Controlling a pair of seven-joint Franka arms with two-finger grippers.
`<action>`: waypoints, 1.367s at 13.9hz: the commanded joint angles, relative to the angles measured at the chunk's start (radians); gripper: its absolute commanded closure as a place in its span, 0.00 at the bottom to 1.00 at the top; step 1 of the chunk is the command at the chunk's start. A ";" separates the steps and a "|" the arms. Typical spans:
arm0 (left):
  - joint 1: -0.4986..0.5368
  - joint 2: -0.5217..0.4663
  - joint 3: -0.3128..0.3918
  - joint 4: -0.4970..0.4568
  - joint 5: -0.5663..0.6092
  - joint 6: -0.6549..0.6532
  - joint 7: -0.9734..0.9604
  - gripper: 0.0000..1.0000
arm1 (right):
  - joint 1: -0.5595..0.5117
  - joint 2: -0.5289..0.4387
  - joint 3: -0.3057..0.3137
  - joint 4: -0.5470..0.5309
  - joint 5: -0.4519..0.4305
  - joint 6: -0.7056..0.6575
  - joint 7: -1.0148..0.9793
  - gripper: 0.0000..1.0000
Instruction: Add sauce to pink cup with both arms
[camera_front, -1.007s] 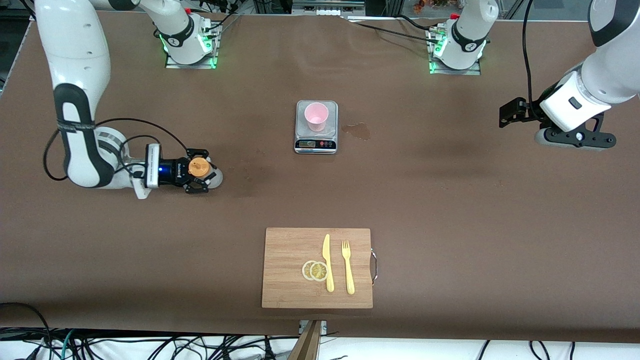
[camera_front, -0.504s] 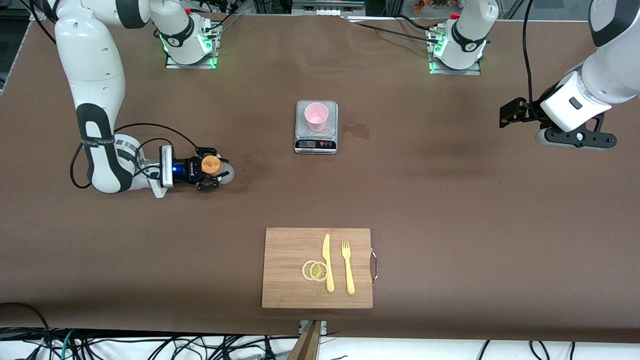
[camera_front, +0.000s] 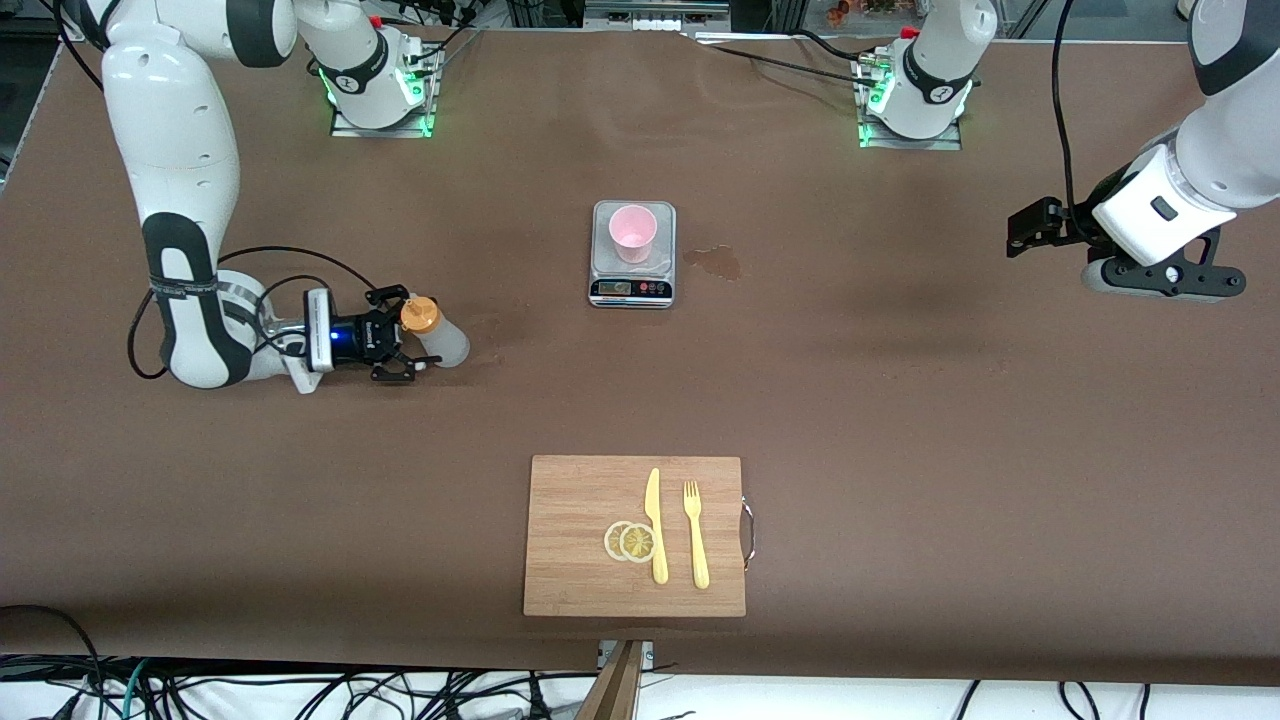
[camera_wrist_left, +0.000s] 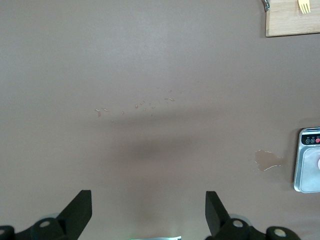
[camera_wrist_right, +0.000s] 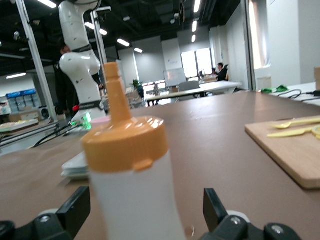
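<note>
sauce (camera_front: 440, 335) upright on table, between right claw (camera_front: 398, 345) wide fingers | left claw (camera_front: 1030, 228) wide, waits

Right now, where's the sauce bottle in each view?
Front view: sauce bottle upright on the table at the right arm's end, between the open fingers of the right hand.
Left wrist view: not in it.
Right wrist view: close up, filling the foreground.
Shared landmark: the cutting board.
</note>
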 joint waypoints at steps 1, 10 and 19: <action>0.013 0.003 0.001 0.006 -0.014 0.001 0.024 0.00 | -0.030 -0.027 -0.054 0.040 -0.124 -0.022 -0.014 0.00; 0.014 0.001 -0.001 0.008 -0.019 0.000 0.024 0.00 | -0.046 -0.502 -0.120 0.049 -0.668 0.199 0.461 0.00; 0.014 0.001 -0.001 0.008 -0.019 0.000 0.024 0.00 | 0.013 -0.936 0.039 0.054 -1.247 0.284 1.612 0.00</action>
